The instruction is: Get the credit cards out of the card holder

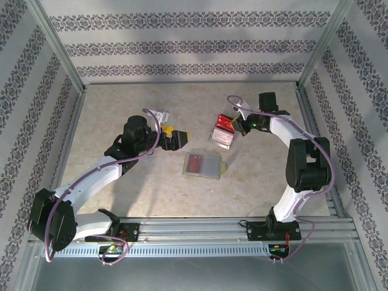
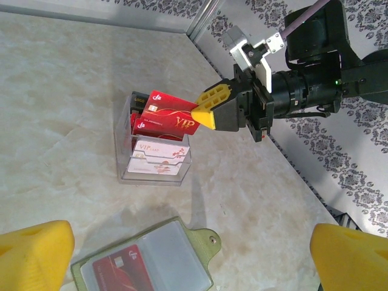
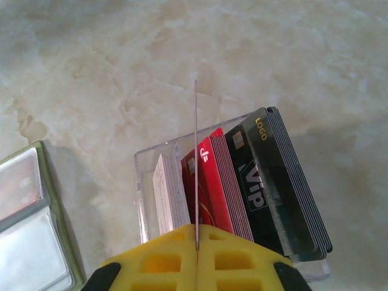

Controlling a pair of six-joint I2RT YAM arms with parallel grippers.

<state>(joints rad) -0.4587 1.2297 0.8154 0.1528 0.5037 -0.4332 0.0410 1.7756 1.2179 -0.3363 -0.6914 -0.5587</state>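
One red card (image 2: pixel 167 118) clamped in right gripper (image 2: pixel 203 113), edge-on thin line from its wrist, at clear box (image 2: pixel 124 167) of cards (image 3: pixel 273 182), card holder (image 2: pixel 203 239) cropped near, left gripper (image 1: pixel 177 140) spread wide

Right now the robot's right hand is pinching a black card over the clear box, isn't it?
Not quite. The right hand is pinching a red card, not a black one. The left wrist view shows its red face with gold lettering. The rest is right: the card is over the clear box.
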